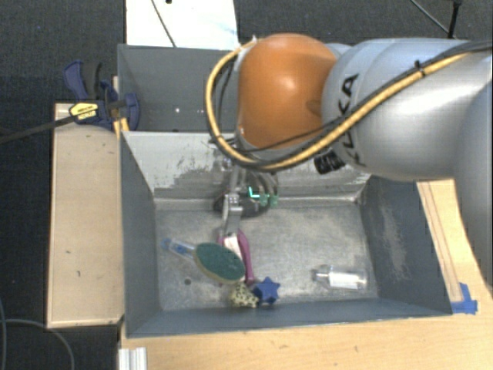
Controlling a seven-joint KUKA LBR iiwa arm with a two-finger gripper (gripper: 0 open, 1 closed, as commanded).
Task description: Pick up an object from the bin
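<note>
Close against the near wall of the bin [139, 230], a little left of its middle, a blue star-shaped piece [266, 288] lies touching a speckled yellowish lump [244, 298] on its left. Just behind these two, a dark green oval pad [219, 261] rests flat on the floor. A pink-and-white stick [242, 251] lies alongside its right edge, running from the star towards the far wall. These four form one small cluster.

To the left of the pad is a clear tube with a blue end [178, 247], slanted and pointing towards the left wall. Well apart, on the right half of the floor and also near the front wall, a small clear bottle [339, 278] lies on its side.

Farther back, the gripper [229, 226] hangs down over the floor's middle. Its tip is right at the far end of the pink-and-white stick and just behind the green pad. Whether it touches either cannot be told, and neither can whether it is spread or closed. Above it bulges the arm's orange cover [281, 91], ringed by a yellow-and-black cable [214, 91]. The silver arm [416, 106] stretches off past the bin's right wall.
</note>
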